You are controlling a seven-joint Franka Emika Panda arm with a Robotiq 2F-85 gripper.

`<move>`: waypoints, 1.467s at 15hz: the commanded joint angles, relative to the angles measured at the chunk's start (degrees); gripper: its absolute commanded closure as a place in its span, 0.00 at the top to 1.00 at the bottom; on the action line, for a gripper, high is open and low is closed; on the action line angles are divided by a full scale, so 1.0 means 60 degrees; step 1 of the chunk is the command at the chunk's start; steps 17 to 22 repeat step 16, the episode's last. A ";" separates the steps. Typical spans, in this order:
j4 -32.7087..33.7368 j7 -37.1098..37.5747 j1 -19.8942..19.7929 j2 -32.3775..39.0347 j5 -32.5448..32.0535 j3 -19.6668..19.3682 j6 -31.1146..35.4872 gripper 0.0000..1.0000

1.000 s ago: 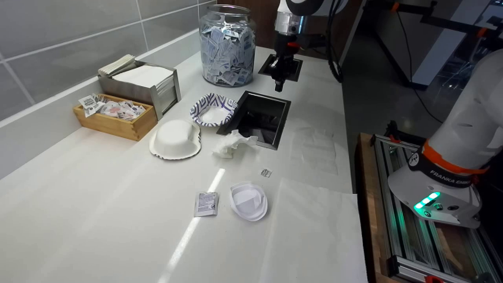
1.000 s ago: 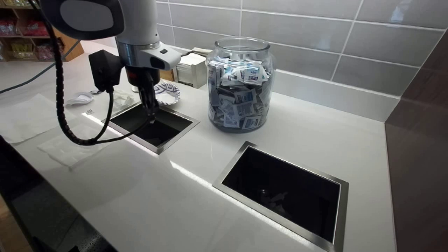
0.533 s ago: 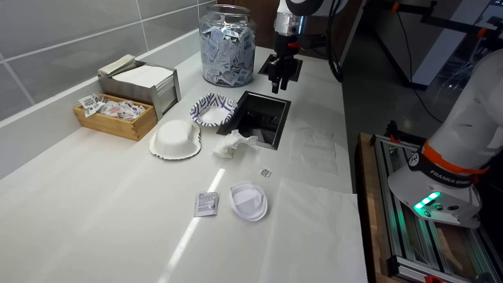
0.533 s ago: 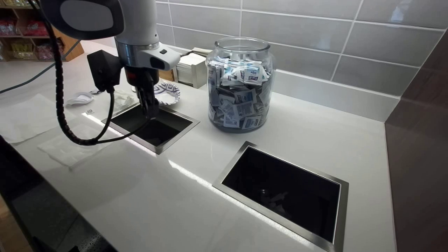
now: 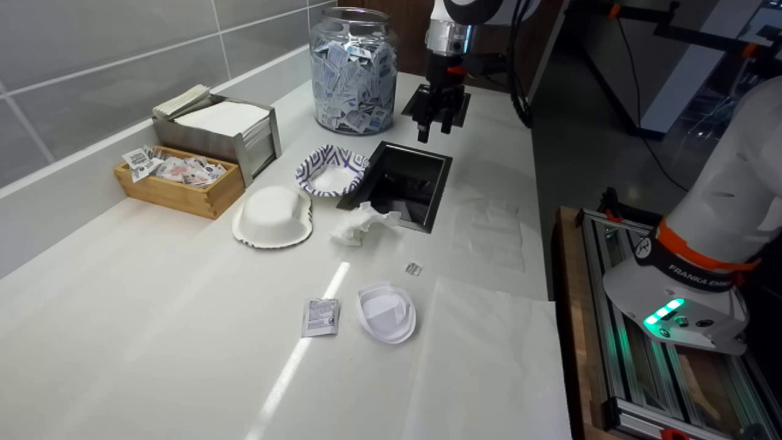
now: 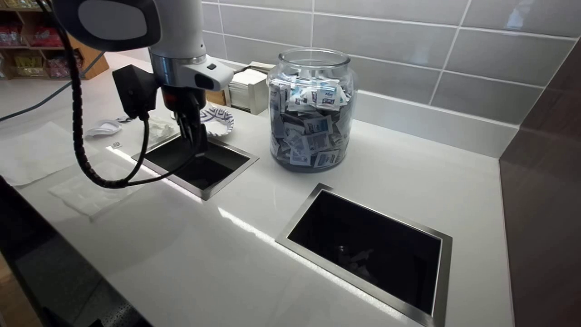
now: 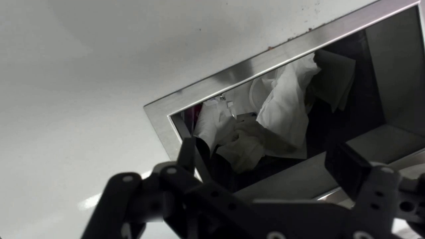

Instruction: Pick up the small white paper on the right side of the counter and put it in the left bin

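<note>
1. White crumpled papers (image 7: 285,106) lie in the dark left bin (image 7: 229,78), partly covering each other; the deeper places are too dark to make out. Which of them, if any, is the small white paper of the task, I cannot tell.
2. In an exterior view, the right bin (image 6: 443,272) has one corner cut off by the lower edge, and the pale pieces (image 6: 361,256) inside are hardly distinguishable.
3. The end effector (image 5: 435,131) is above the left bin, its fingers (image 7: 348,169) wide apart; between them, the wrist view shows the bin and papers.
4. A patterned bowl (image 5: 333,174) and a crumpled tissue (image 5: 357,223) are just beside the left bin and hide parts of its rim. On the bench (image 5: 183,336) nearby lies a small printed packet (image 5: 413,269); a wooden box (image 5: 177,198), a napkin holder (image 5: 198,140) and a glass jar (image 5: 354,30) are closer to the wall.
5. The inside of the left bin is mostly dark in both exterior views. Brown specks (image 7: 270,48) along its rim appear only in the wrist view.
</note>
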 commanded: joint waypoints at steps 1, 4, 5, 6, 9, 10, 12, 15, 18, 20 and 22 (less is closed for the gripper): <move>-0.0173 -0.0149 0.0019 -0.0228 0.0074 -0.0001 -0.0258 1.00; -0.0191 -0.0157 0.0017 -0.0239 0.0061 -0.0004 -0.0251 1.00; -0.0195 -0.0160 0.0014 -0.0253 0.0044 -0.0009 -0.0212 1.00; -0.0163 -0.0278 0.0001 -0.0277 0.0126 -0.0013 -0.0286 1.00; 0.0014 -0.0089 0.0015 -0.0026 -0.0006 -0.0015 -0.0032 1.00; 0.0014 -0.0095 0.0016 -0.0039 -0.0006 -0.0016 -0.0036 1.00; 0.0014 -0.0102 0.0017 -0.0057 -0.0006 -0.0016 -0.0046 1.00; 0.0014 -0.0107 0.0017 -0.0060 -0.0006 -0.0016 -0.0052 1.00; 0.0014 -0.0108 0.0017 -0.0060 -0.0006 -0.0016 -0.0052 1.00; 0.0014 -0.0108 0.0017 -0.0060 -0.0006 -0.0016 -0.0052 1.00; 0.0014 -0.0108 0.0017 -0.0060 -0.0006 -0.0016 -0.0052 1.00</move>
